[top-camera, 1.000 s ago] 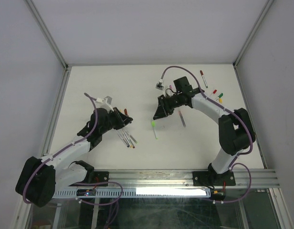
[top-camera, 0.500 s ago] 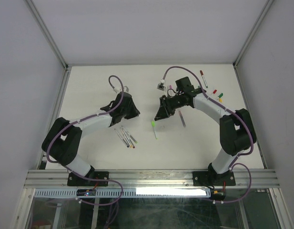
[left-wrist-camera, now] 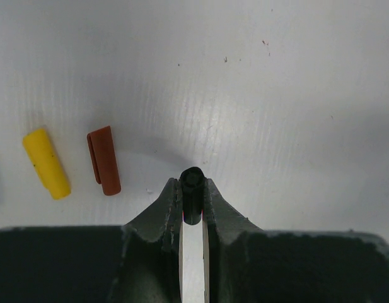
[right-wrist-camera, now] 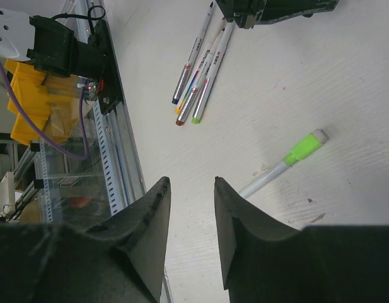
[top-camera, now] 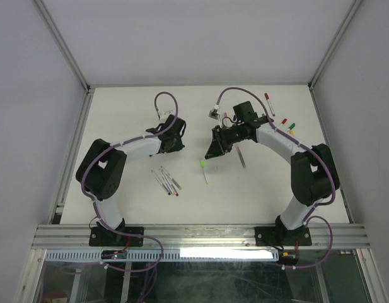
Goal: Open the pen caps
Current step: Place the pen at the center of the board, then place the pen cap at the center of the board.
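Midway through a cap-pulling job, the left gripper [left-wrist-camera: 191, 192] is pinched almost shut on a small dark cap [left-wrist-camera: 192, 178], held just above the white table [top-camera: 118, 113] at its far centre. A yellow cap [left-wrist-camera: 46, 163] and a dark red cap [left-wrist-camera: 104, 160] lie side by side on the surface just to the left of the fingertips. The right gripper [right-wrist-camera: 191, 184] hangs near the middle of the table with its jaws partly apart and nothing between them, tilted down toward the green-capped pen [right-wrist-camera: 289, 161], whose bright green cap [right-wrist-camera: 302, 149] is still seated on the barrel. To the near left, a cluster of pens [right-wrist-camera: 200, 60] lies with coloured tips bared, apparently already uncapped, and a few more pens, still capped, lie at the far right. A purple pen [top-camera: 241, 156] lies right of the green one and a red-ended pen [top-camera: 268, 103] rests at the far right edge; whether either has its cap on is too small to tell. By this showing much of the work is done, with the green pen and the capped ones at the far right at least left to open.
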You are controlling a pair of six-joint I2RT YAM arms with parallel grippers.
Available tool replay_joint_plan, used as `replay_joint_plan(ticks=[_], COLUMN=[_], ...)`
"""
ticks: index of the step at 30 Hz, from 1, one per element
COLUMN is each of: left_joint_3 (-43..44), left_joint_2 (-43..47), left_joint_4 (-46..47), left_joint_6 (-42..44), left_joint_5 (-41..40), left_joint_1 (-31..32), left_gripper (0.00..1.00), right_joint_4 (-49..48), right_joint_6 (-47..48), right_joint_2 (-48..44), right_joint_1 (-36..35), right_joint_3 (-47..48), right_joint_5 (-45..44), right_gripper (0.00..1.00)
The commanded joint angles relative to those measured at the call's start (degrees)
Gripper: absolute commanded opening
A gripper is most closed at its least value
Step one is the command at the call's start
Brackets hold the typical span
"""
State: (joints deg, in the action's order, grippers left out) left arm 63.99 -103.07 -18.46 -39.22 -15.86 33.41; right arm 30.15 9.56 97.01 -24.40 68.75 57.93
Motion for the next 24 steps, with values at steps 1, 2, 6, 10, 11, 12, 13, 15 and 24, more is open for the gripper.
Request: replay_joint_plan(ticks=[1,2,6,10,11,12,13,15,24], left_joint_3=[4.3,5.0,6.9,7.8,7.9,7.9,7.9,7.7,7.6], left_joint_2=[-1.9,-2.5,-4.4,-5.5,-5.6,-5.7,-5.6,-5.3,-1.3], left_joint_4=[-3.5,-4.4,-6.8,-7.6,-7.7,-7.8,-7.8,-7.8,-7.7], left_joint_6=[2.2,2.3,2.5,2.7,2.7,2.7,2.6,2.5,2.6], left_joint_5=[-4.6,-5.2,-6.8,-6.9,-6.9,-6.8,-6.8,-6.8,-4.3], left_joint_1=[0.3,0.3,0.3,0.2,0.2,0.2,0.2,0.3,0.2], left_gripper=[0.07,0.07,0.11,0.17,0.21,0.23,0.25,0.28,0.30], right_joint_4=[-0.7,-0.7,-0.7,-0.8,-0.8,-0.8,-0.8,-0.9,-1.0], right_joint_6=[1.0,1.0,0.9,0.9,0.9,0.9,0.9,0.9,1.3], right_joint_2=[-3.0,-3.0,-3.1,-3.1,-3.1,-3.1,-3.2,-3.3,-3.8], right_joint_1=[0.6,0.5,0.8,0.8,0.9,1.0,1.1,1.1,1.4], right_joint_3=[0.2,0.2,0.2,0.0,0.1,0.1,0.1,0.0,-0.2], right_joint_5=[1.9,1.9,2.0,2.0,2.0,2.0,2.0,2.0,1.7], right_gripper=[0.36,0.36,0.36,0.36,0.36,0.37,0.37,0.37,0.37])
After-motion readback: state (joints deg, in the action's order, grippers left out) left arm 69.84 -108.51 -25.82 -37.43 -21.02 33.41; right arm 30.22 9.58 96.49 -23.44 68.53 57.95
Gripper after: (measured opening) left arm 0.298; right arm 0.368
